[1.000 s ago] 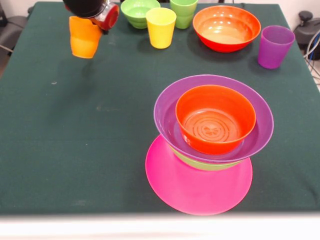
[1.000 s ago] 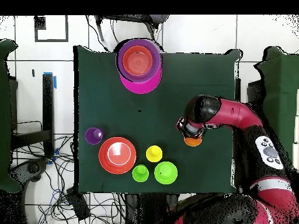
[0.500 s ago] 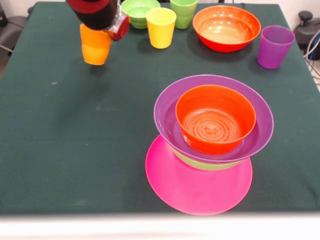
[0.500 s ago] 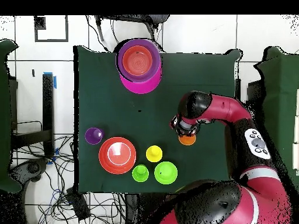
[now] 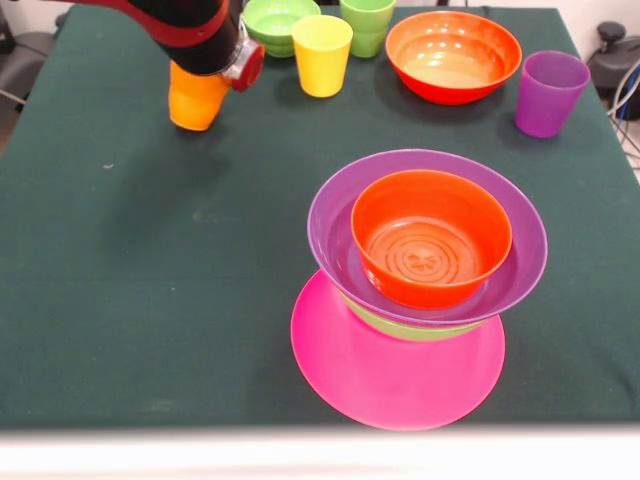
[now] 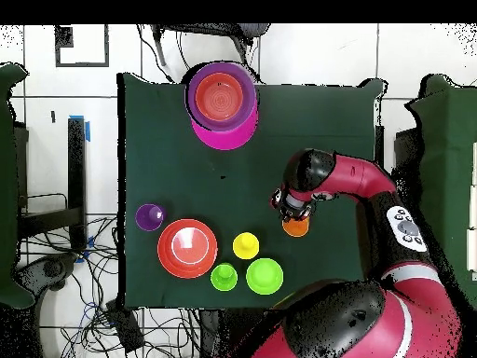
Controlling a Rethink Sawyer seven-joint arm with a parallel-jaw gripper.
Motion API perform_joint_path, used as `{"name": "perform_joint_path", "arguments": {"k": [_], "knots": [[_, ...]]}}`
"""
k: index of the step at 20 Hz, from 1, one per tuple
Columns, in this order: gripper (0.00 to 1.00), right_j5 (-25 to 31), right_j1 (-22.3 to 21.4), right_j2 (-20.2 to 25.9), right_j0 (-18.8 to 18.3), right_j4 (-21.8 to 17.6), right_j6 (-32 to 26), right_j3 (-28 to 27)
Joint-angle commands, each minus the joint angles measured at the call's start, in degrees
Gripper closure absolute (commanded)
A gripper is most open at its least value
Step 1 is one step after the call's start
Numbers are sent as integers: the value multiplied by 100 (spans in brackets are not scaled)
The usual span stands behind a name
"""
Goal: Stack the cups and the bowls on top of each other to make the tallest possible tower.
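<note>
1. The tower (image 5: 425, 290), a glossy orange-red plastic bowl (image 5: 430, 238) nested in a wide purple bowl over a light green one and a pink plate, is standing at the near edge.
2. The gripper (image 5: 200, 75) is hanging far-left, well apart, clamping the upright glossy orange plastic cup (image 5: 194, 97).
3. The remaining cups and bowls are lining the far edge.

The hand (image 5: 196, 72) is visible at the end of the arm, above the orange cup (image 5: 194, 100).
</note>
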Motion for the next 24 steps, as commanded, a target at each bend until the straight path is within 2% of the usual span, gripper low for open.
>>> {"name": "perform_joint_path", "arguments": {"k": [1,2,9,14,19,20,24], "knots": [[100,-97,205,356,-97,-459,-1552,-224],[0,-142,217,381,-130,-466,-1609,-222],[0,-195,123,417,-178,-447,-1619,-144],[0,-205,34,373,-213,-379,-1394,-103],[0,-652,-177,422,-322,-414,-1352,117],[0,-833,-336,424,-329,-418,-1284,369],[0,-1332,-577,406,-378,-488,-1138,728]]}}
